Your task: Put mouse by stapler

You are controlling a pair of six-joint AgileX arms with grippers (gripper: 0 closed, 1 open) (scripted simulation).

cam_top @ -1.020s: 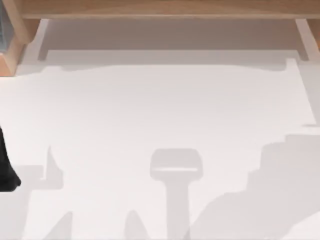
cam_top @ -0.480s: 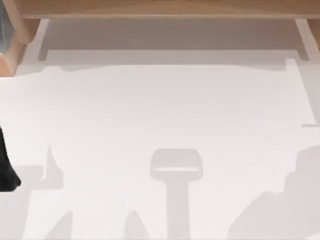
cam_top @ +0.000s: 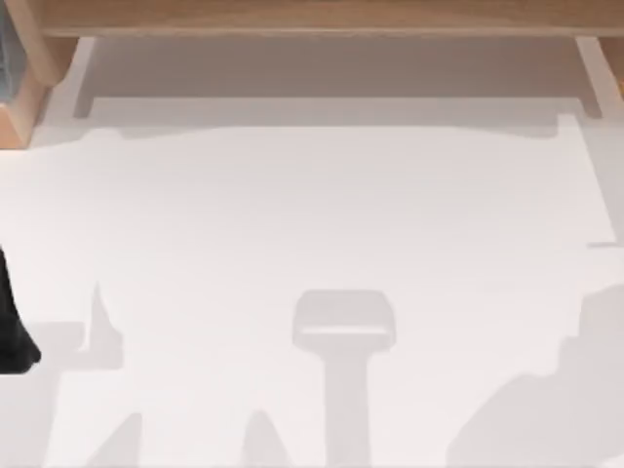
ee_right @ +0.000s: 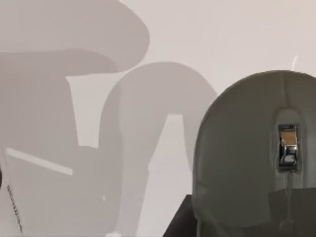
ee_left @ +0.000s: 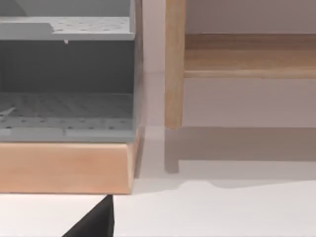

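Here the mouse is seen at the lower right of the right wrist frame, on the white table; the approach is judged underway. Claw states cannot be told.

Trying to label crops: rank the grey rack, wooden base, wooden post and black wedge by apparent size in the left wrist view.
1. grey rack
2. wooden base
3. wooden post
4. black wedge, cut off at the frame edge and possibly nearer the camera, so its rank is unsure
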